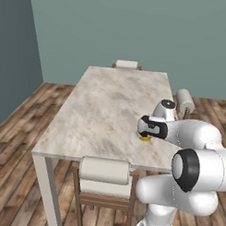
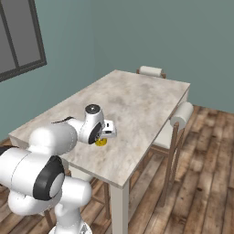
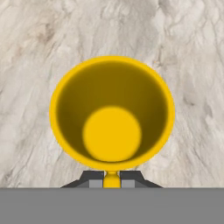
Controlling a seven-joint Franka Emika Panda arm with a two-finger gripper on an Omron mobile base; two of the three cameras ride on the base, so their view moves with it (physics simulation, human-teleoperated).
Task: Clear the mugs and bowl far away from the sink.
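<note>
Yellow mug (image 3: 112, 116) upright, mouth up, empty inside, over the marble table top (image 3: 39, 52). Gripper (image 3: 112, 178) clamped on its handle at the near rim, fingers (image 3: 92, 178) pinched together on either side. In the base views the mug (image 1: 145, 138) sits under the hand near the table's near right edge; wooden chairs (image 1: 104, 177) stand around the table (image 1: 105, 110).

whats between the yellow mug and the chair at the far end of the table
Nothing: the left base view shows bare marble tabletop between the yellow mug, under the gripper, and the far chair.
</note>
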